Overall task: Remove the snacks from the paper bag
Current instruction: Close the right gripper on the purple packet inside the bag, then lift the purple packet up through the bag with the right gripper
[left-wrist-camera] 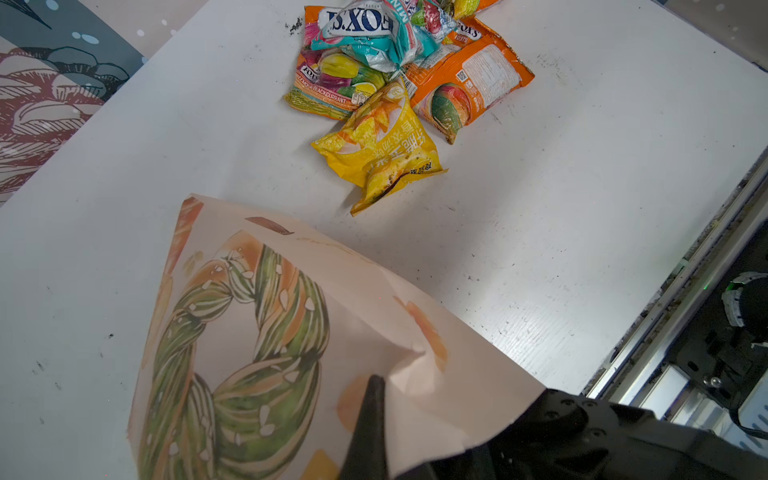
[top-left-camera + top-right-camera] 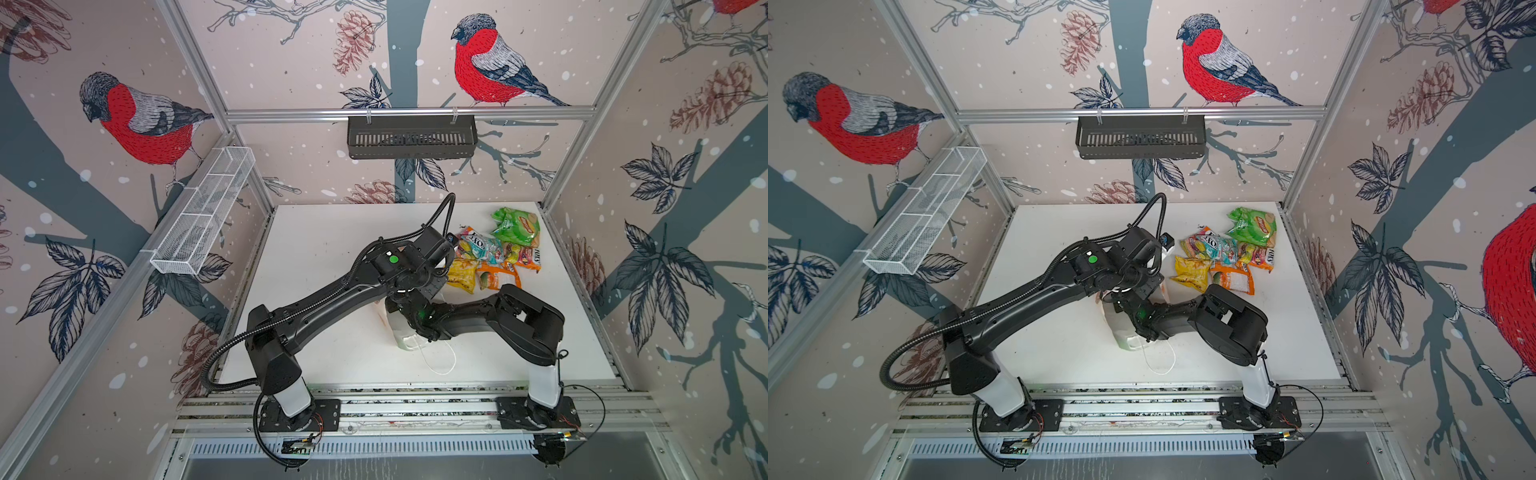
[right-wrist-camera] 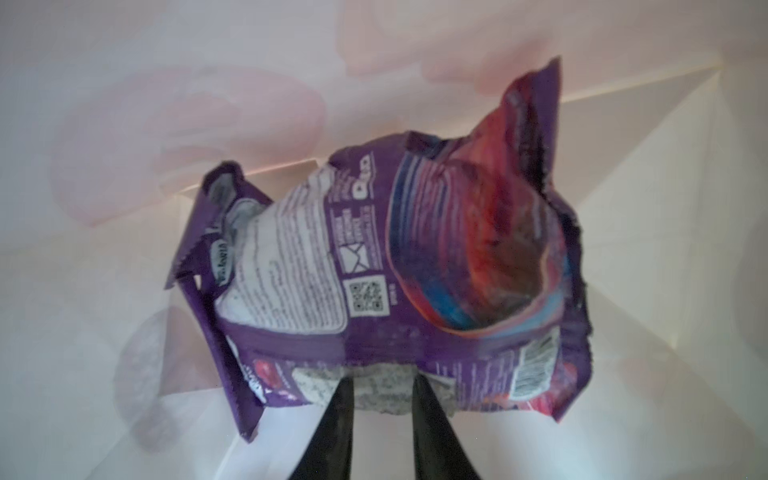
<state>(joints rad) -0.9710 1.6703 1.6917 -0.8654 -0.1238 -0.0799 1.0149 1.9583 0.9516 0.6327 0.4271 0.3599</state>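
Observation:
The cream paper bag [image 2: 401, 334] [image 2: 1121, 328] lies on its side mid-table beneath both wrists. My left gripper [image 1: 386, 386] is shut on the bag's [image 1: 249, 332] rim, one finger showing on the paper. Deep inside the bag [image 3: 124, 124], my right gripper [image 3: 382, 382] is open at the lower edge of a purple snack packet [image 3: 415, 257]. Other snacks lie in a pile at the back right: green [image 2: 515, 226] [image 2: 1252, 226], yellow [image 2: 461, 276] [image 1: 382, 153], orange [image 2: 496, 278] [image 1: 469, 87] and teal multicoloured [image 2: 478, 245] [image 1: 370, 33].
A black slotted basket [image 2: 411, 137] hangs on the back wall. On the left wall hangs a white mesh basket [image 2: 203, 212]. The bag's white cord handle [image 2: 440, 357] trails toward the front rail [image 2: 415, 401]. The right arm's elbow [image 2: 528, 320] stands close to the snack pile.

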